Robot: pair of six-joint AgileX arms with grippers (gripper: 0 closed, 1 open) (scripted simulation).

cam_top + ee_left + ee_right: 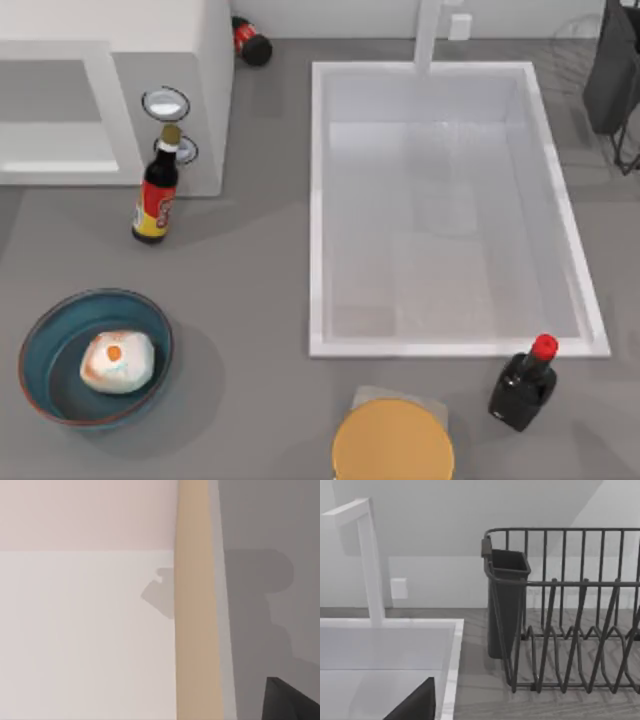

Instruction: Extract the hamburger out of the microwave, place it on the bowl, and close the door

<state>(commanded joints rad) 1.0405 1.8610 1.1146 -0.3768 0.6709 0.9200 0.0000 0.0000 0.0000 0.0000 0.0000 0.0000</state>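
With the hamburger already resting in the blue bowl at the table's near left, well clear of both AgileX grippers, whose finger state cannot be told, closing the microwave door apparently remains.

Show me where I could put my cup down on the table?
Bare grey counter lies between the blue bowl and the sink, below the soy sauce bottle. It is crowded near the orange disc and the red-capped dark bottle.
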